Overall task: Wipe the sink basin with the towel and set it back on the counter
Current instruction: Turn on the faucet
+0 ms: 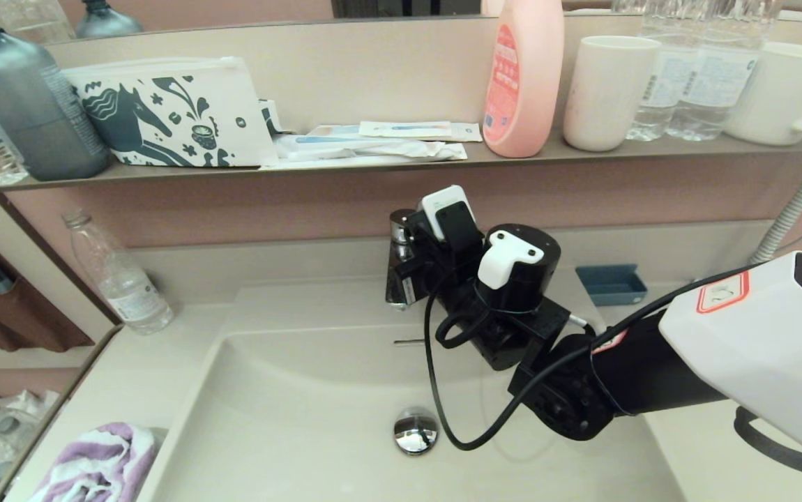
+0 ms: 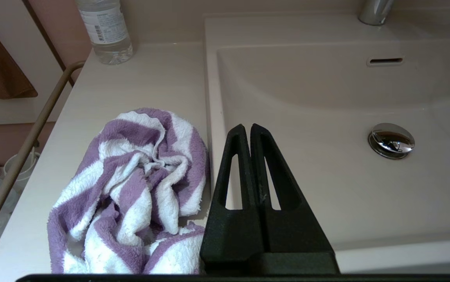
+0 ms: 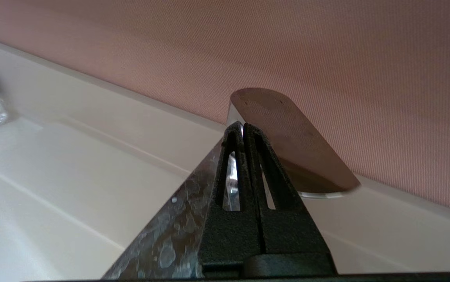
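The purple and white striped towel (image 2: pixel 139 184) lies crumpled on the counter (image 2: pixel 150 78) beside the left rim of the sink basin (image 2: pixel 326 176); the head view has the towel (image 1: pixel 97 464) at the lower left. My left gripper (image 2: pixel 247 127) is shut and empty, hovering over the basin's left rim just right of the towel. My right gripper (image 3: pixel 243 126) is shut, its tips against the chrome faucet (image 3: pixel 162 235) under the lever (image 3: pixel 291 145). The right wrist (image 1: pixel 505 293) hides those fingers in the head view. The drain plug (image 1: pixel 415 431) sits mid-basin.
A clear water bottle (image 1: pixel 118 275) stands at the counter's back left. A blue soap dish (image 1: pixel 610 284) sits behind the right arm. The grey-brown shelf (image 1: pixel 401 162) above carries a horse-print pouch (image 1: pixel 171 111), pink bottle (image 1: pixel 523 77), cups and bottles. A metal rail (image 2: pixel 21 152) runs along the counter's left edge.
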### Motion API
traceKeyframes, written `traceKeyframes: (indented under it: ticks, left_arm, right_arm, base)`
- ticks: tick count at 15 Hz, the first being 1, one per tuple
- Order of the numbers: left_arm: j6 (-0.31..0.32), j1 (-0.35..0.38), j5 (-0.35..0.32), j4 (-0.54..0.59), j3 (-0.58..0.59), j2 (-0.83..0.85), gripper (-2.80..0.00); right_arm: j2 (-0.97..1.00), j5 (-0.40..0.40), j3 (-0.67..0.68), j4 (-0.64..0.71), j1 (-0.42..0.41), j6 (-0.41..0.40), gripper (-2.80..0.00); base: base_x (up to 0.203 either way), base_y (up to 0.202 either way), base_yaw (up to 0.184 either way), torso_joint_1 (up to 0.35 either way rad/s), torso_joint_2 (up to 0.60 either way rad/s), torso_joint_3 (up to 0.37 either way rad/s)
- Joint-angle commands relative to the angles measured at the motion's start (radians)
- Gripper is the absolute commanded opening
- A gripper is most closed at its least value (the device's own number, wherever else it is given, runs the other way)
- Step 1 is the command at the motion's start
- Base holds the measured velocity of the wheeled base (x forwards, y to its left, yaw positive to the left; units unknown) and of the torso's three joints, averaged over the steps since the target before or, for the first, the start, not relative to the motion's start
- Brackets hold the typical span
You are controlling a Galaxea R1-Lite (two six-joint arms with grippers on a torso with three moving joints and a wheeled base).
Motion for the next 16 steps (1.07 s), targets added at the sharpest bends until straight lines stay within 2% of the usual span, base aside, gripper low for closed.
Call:
traceKeyframes:
  ticks: [1,3,10,16]
  left_arm:
    - [0.000,0.000,0.000,0.000,0.000,0.000,-2.80]
    - [0.000,0.000,0.000,0.000,0.000,0.000,-2.80]
    - [0.000,0.000,0.000,0.000,0.001,0.000,-2.80]
    - [0.000,0.000,0.000,0.000,0.001,0.000,-2.80]
  right_arm:
    - [0.013,-0.004,-0.039,0.004,-0.001,-0.006,-2.80]
    - [0.012,-0.011,-0.068,0.010,0.000,-0.008,-2.80]
    - [-0.005,-0.029,-0.009,0.015,0.054,-0.007,-2.80]
    - [-0.024,-0.073,0.083,0.010,0.018,-0.008,-2.80]
  base:
    - [0.000,0.000,0.000,0.000,0.00,0.000]
    - [0.000,0.000,0.000,0.000,0.00,0.000]
    - [0.000,0.000,0.000,0.000,0.00,0.000]
    - [0.000,0.000,0.000,0.000,0.00,0.000]
